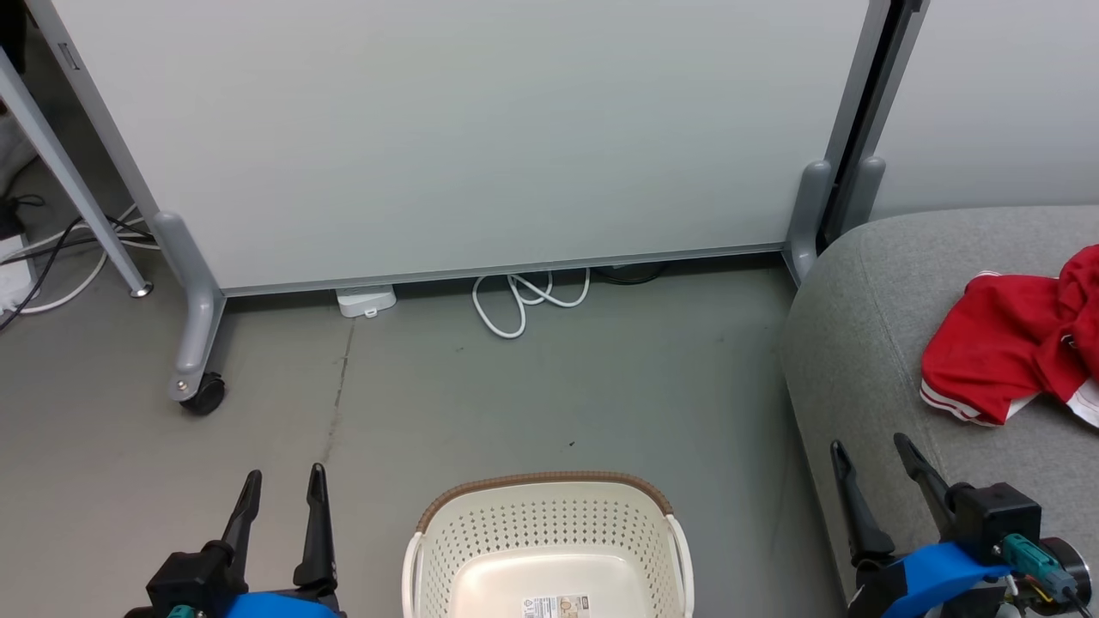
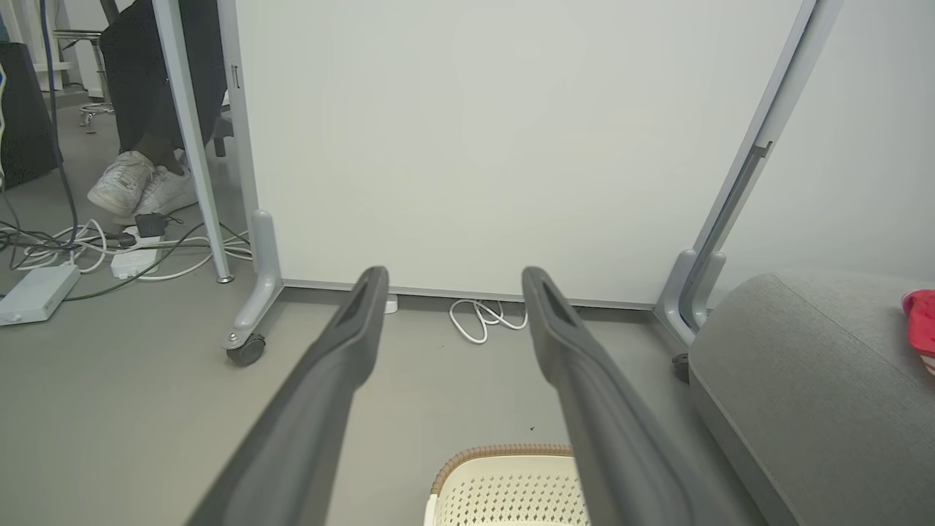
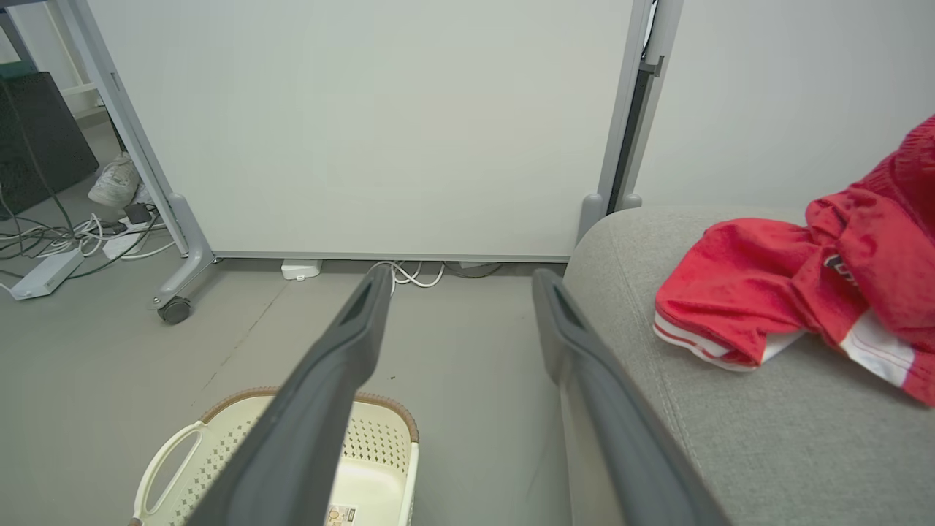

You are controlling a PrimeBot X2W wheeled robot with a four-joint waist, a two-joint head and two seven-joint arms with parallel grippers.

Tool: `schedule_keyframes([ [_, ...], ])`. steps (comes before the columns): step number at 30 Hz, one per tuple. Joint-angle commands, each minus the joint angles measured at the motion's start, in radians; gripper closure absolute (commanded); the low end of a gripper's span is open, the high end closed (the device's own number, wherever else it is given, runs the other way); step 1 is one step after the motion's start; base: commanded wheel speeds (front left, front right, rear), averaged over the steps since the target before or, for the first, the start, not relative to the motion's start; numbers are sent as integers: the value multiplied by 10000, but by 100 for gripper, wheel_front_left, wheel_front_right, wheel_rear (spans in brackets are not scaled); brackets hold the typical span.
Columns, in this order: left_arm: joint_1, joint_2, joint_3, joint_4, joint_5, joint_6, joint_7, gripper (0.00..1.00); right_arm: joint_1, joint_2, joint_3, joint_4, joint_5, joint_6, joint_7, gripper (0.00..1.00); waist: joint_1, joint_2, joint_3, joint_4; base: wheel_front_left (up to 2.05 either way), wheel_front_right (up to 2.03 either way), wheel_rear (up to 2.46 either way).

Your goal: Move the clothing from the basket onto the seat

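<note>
The red clothing with white stripe trim lies crumpled on the grey seat at the right; it also shows as red clothing on the seat in the right wrist view, and its edge in the left wrist view. The cream basket with its brown rim stands on the floor at bottom centre, holding no fabric, only a label on its bottom. My left gripper is open to the basket's left. My right gripper is open over the seat's front edge, short of the clothing.
A white wheeled partition stands behind, with a caster and a coiled white cable at its foot. Cables and a power strip lie at the far left, near a person's white shoes.
</note>
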State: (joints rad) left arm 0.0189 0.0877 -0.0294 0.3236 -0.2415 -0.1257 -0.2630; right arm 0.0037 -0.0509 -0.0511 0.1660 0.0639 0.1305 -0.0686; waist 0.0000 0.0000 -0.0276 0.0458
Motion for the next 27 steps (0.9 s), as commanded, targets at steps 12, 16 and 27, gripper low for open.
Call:
schedule_keyframes([
  [12, 28, 12, -157, 76, -53, -77, -26, 0, -18, 8, 1, 82, 136, 5, -74, 0, 0, 0, -5, 55, 0, 0, 0],
  [16, 45, 67, -222, 120, -130, -76, -26, 0, 6, 8, 15, 122, 162, 5, -108, 0, 0, 0, -10, 48, 0, 0, 0],
  [27, 261, -56, -392, 657, -236, 6, 65, 100, 130, 36, 52, 673, 276, 0, -23, 100, 0, 0, 10, 52, 0, 0, 0],
])
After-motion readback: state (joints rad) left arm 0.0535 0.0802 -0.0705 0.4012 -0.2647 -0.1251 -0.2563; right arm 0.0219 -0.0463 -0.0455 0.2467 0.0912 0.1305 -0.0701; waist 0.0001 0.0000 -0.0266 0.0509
